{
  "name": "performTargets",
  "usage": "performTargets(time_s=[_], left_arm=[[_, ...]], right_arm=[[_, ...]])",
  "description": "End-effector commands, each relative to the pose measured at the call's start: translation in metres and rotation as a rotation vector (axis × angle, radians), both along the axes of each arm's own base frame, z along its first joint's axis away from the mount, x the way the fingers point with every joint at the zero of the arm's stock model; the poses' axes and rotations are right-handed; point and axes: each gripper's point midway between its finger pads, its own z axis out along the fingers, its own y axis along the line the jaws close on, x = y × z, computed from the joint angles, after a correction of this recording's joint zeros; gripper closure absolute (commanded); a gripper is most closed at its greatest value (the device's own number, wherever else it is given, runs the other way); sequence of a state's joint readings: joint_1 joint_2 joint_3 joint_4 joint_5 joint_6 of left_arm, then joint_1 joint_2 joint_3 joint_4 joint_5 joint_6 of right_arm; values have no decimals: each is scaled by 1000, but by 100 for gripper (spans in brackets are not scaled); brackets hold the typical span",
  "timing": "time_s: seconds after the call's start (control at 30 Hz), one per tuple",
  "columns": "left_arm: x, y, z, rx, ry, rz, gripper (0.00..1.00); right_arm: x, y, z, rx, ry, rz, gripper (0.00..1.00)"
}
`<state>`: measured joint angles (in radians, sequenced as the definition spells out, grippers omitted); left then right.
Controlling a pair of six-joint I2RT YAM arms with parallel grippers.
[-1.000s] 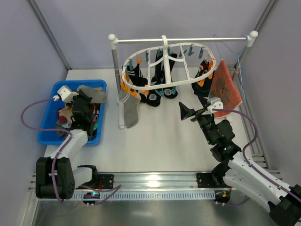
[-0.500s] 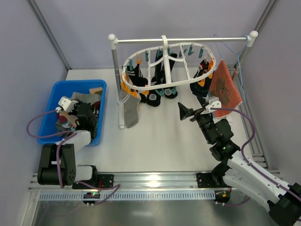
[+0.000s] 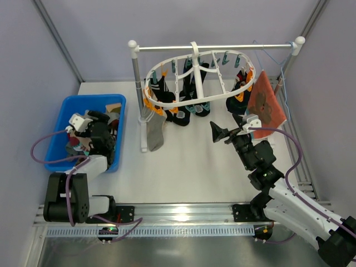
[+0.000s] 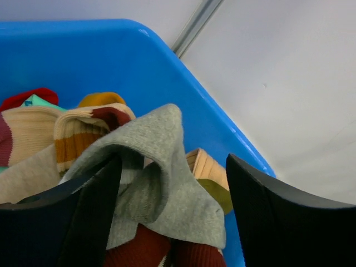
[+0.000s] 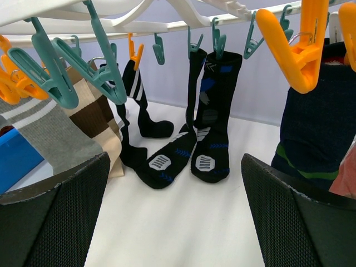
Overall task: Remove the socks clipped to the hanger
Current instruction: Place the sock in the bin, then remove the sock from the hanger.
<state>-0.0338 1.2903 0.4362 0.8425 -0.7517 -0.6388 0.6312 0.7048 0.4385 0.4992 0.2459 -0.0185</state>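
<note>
In the glossy blue plastic bin (image 3: 60, 105), the left gripper (image 4: 171, 167) has sunk since a second ago and its jaws have parted. The soft grey knit sock (image 4: 156, 161) it carried now lies slumped between them on the woolly pile (image 4: 33, 128). The white plastic oval hanger (image 3: 196, 78) on the metal rail (image 3: 222, 47) holds seven socks (image 5: 214, 111) in the right wrist view: two striped, four black, one navy. They face the unmoved right gripper (image 5: 172, 183), its jaws wide and empty.
</note>
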Motion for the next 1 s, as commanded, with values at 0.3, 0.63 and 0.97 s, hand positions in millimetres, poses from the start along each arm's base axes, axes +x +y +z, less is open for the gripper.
performTargets(time_s=[0.3, 0.63, 0.97], left_arm=[[-3, -56, 46, 40, 47, -235, 0], [-25, -179, 81, 221, -85, -699, 0], [-49, -208, 78, 346, -146, -905, 0]], right_arm=[[-4, -2, 11, 37, -28, 8, 0], [-6, -5, 11, 41, -31, 1, 0], [-10, -9, 13, 49, -44, 2, 0]])
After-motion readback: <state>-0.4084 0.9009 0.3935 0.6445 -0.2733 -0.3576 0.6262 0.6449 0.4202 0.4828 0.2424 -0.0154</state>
